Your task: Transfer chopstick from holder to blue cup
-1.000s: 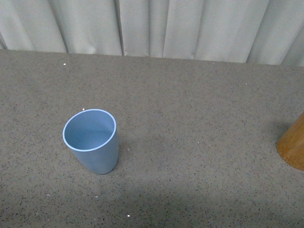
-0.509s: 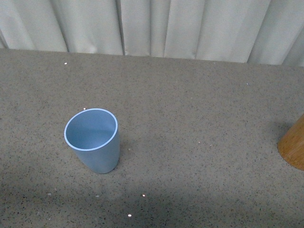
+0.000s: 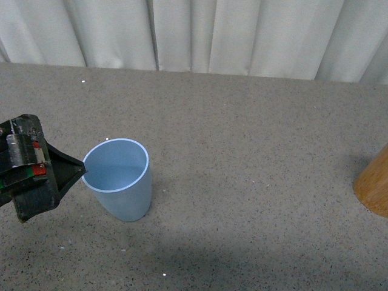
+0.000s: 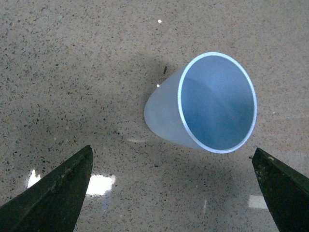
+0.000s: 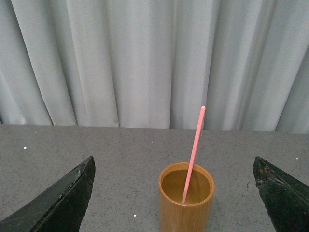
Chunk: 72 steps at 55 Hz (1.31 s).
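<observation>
The blue cup point(image 3: 119, 180) stands upright and empty on the grey speckled table, left of centre. My left gripper point(image 3: 60, 176) is open at the left edge of the front view, its tip close beside the cup's rim. In the left wrist view the cup point(image 4: 203, 106) lies beyond the open gripper point(image 4: 171, 193). The wooden holder point(image 3: 374, 185) shows in part at the right edge. In the right wrist view the holder point(image 5: 186, 208) holds one pink chopstick point(image 5: 194, 150) leaning in it, between my open right gripper's point(image 5: 174, 198) fingers but farther off.
The grey speckled table point(image 3: 242, 151) runs back to a pale pleated curtain point(image 3: 200, 33). Small white specks lie on the table near the cup.
My left gripper has come into the front view from the left, beside the cup. The cup and holder have stayed put.
</observation>
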{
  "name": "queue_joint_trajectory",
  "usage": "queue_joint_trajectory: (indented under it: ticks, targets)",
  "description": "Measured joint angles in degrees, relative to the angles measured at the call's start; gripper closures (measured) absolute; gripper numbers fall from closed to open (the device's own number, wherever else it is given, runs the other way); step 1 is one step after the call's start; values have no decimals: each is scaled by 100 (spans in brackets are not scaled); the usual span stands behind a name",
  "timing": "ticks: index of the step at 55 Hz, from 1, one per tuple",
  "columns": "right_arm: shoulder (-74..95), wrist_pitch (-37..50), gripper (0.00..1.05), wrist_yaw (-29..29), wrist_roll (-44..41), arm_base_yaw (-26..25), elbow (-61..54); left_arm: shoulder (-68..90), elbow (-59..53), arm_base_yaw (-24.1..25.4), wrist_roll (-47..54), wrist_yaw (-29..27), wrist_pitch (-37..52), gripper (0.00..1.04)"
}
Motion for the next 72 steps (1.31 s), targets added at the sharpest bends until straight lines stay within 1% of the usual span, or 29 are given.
queue_joint_trajectory:
  ticks: [21, 26, 48, 72]
  targets:
    - [0, 0, 10, -2, 0, 0, 0, 704, 170, -87, -260, -214, 258, 7]
    - [0, 0, 10, -2, 0, 0, 0, 844, 223, -164, -313, -330, 323, 7]
    - [0, 0, 10, -2, -2, 0, 0, 1320, 433, -345, -446, -529, 507, 7]
    - [0, 0, 10, -2, -2, 0, 0, 1462, 496, -382, -450, -686, 402, 7]
